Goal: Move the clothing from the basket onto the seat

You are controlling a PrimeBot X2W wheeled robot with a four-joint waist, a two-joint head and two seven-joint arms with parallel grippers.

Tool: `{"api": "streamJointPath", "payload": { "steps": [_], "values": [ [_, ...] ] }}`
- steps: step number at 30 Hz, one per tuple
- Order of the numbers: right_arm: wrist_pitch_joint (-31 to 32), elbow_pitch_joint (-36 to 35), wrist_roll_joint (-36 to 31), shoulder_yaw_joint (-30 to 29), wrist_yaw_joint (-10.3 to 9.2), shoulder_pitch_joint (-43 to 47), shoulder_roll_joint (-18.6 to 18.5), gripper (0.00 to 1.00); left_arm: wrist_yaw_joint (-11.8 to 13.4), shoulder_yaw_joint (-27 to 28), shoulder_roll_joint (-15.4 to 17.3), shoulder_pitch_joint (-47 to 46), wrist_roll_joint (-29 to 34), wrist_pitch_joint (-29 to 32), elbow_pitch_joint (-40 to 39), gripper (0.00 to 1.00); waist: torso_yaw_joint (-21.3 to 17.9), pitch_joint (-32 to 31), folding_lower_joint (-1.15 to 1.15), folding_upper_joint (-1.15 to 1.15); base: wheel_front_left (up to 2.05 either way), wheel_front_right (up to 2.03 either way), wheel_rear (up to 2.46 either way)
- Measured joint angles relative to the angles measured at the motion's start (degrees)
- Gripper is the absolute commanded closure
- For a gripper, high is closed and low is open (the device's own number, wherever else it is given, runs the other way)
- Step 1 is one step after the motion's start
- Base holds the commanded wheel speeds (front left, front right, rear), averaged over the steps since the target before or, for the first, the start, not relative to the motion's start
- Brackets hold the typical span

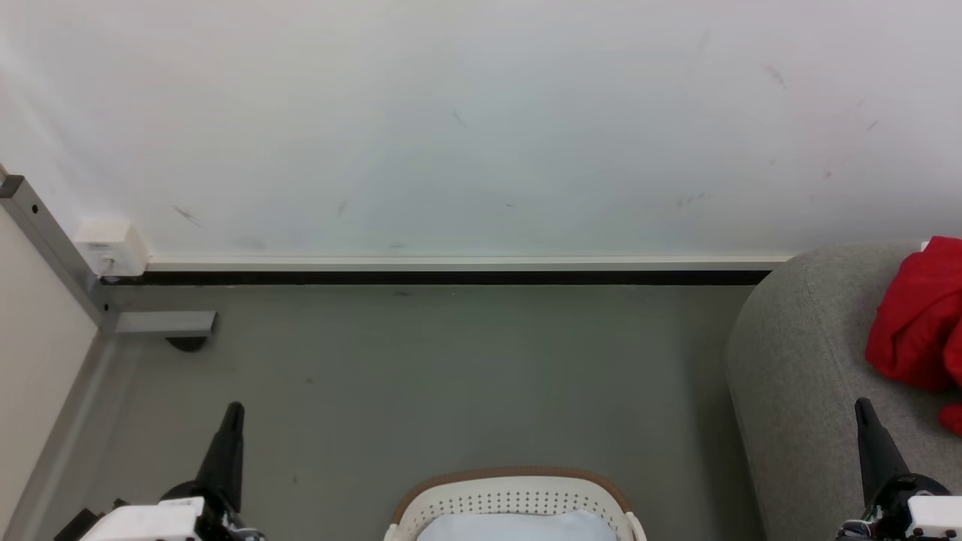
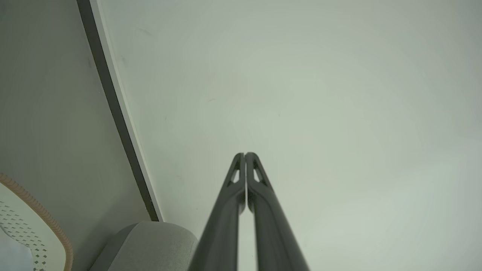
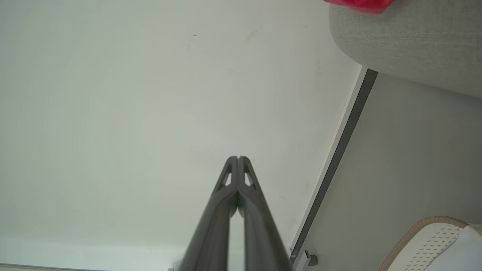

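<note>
I had both arms low and wide apart, one on each side of the basket (image 1: 511,479), each pointing at the bare wall (image 1: 481,113) and not at anything worth grabbing. The left tool (image 1: 234,410) was clenched, fingers pressed flat together with nothing between them. The right tool (image 1: 863,406) was clenched the same way, also empty. I read that as a resting pose, with the fingers drawn narrow and held away from both basket and fabric so nothing would snag. The clothing (image 1: 918,319), a rumpled red heap, lay on the seat (image 1: 797,361), just ahead of the right tool and to its outer side, well apart from the left tool. The basket stood on the floor (image 1: 451,376) between the two tools, nearer my body than their tips. I could see its far brown rim and perforated wall. Inside lay a pale bluish-white surface (image 1: 518,527); I could not tell whether it was cloth or a liner. The visible part held no red, so I judged the move finished or nearly so, though the basket's near half was cut off from my sight.
</note>
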Motion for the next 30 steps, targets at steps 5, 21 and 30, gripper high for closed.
{"api": "streamJointPath", "payload": {
  "steps": [5, 21, 30],
  "values": [
    [0.19, 0.0, -0.07, -0.07, 0.0, -0.01, 0.03, 1.0, 0.0, 0.0, 0.0, -0.01, 0.0, 0.0, 0.0, 1.0, 0.0, 0.0, 0.0, 0.0, 0.0, 0.0, 0.0],
    [0.41, 0.01, -0.14, -0.26, 0.0, -0.02, 0.14, 1.0, 0.0, 0.01, 0.0, -0.01, -0.01, 0.0, 0.0, 1.0, 0.0, 0.0, 0.0, 0.0, 0.0, 0.0, 0.0],
    [0.46, 0.02, -0.22, -0.34, 0.0, -0.03, 0.2, 1.0, 0.0, 0.01, 0.0, -0.01, -0.01, 0.0, 0.0, 1.0, 0.0, 0.0, 0.0, 0.0, 0.0, 0.0, 0.0]
  ]
}}
